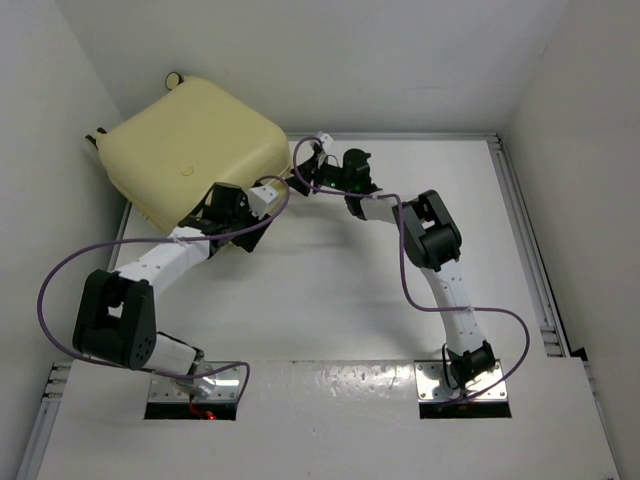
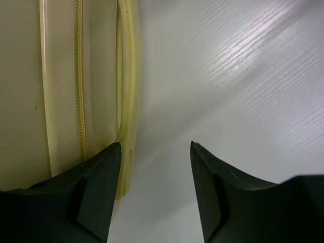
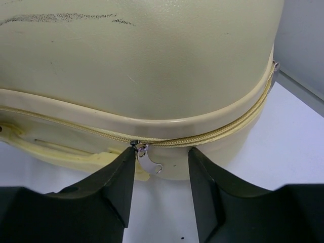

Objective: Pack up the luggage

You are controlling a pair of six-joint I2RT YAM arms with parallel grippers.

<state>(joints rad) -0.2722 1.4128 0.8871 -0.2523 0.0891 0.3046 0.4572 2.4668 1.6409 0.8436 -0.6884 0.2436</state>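
Glossy hard-plastic luggage (image 3: 152, 66), seemingly metal zip pull (image 3: 150, 162), smooth table (image 2: 243, 76)

**Twin-arm assembly: external finish, cabling and claw hardware**

The left arm (image 1: 165, 262) and right arm (image 1: 452, 300) share one build: slim white tubular links alternating with bulky, rounded black joint housings (image 1: 115, 322). A thin purple sheathed cable (image 1: 42, 300) runs outside the left arm in loose loops, and a matching purple cable (image 1: 404, 268) runs along the right arm. Each base sits on a rectangular bare-metal mounting plate (image 1: 228, 380). A small white rectangular block (image 1: 266, 197) is fitted at the left wrist. The left claw (image 2: 156, 147) and right claw (image 3: 162, 152) each carry two matte black moulded fingers (image 2: 98, 187), broad at the root, tapering to blunt tips with flat inner faces.
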